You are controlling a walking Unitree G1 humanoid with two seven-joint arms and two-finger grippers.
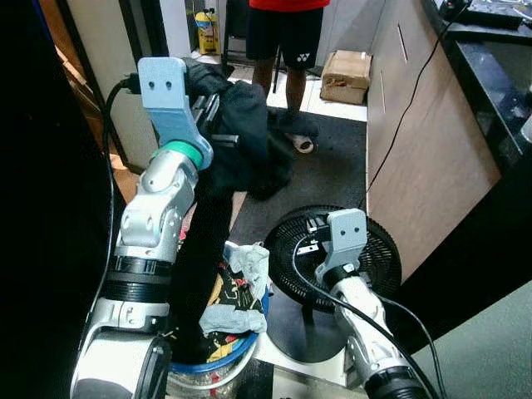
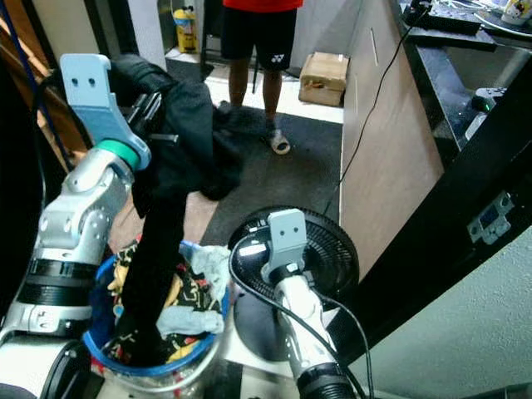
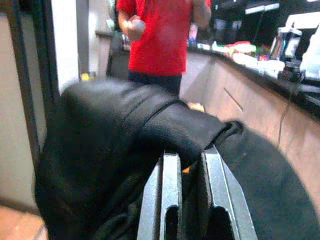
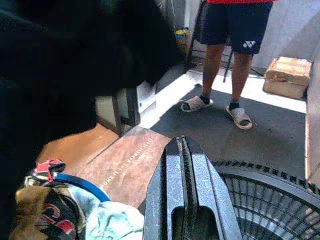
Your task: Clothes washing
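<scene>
1. Nearest my head camera is the left arm, silver jointed metal with a green ring and a pale blue wrist bracket, raised high on my left.
2. Its left claw (image 3: 182,172) is clamped on a black garment (image 1: 241,133); in the left wrist view a thick soft fold of the cloth sits pinched between the two fingers (image 3: 215,185), with only a narrow gap left.
3. That garment is matte, heavy-looking fabric, bunched at the claw, and one long strip of it hangs straight down into the laundry basket (image 1: 243,345) below.
4. I see a round basket with a blue rim and clear sides, holding crumpled clothes: a pale mint cloth (image 1: 249,266) and a dark patterned piece with yellow and red print (image 2: 195,291).
5. Low on my right, the right claw (image 4: 182,150) has its two long black fingers pressed flat together with nothing between them, hovering over a black floor fan (image 1: 378,258) with a round wire grille.
6. A brown doormat (image 4: 125,165) on the floor carries a line of small pale lettering, which I cannot read.
7. A person (image 2: 262,33) in a red top, dark shorts and slide sandals stands on the dark mat; the shorts bear a small white logo (image 4: 248,44), too small to read.
8. A cardboard box (image 1: 347,75) sits behind, beside a tan wood-faced cabinet with a glossy black worktop (image 1: 490,75).
</scene>
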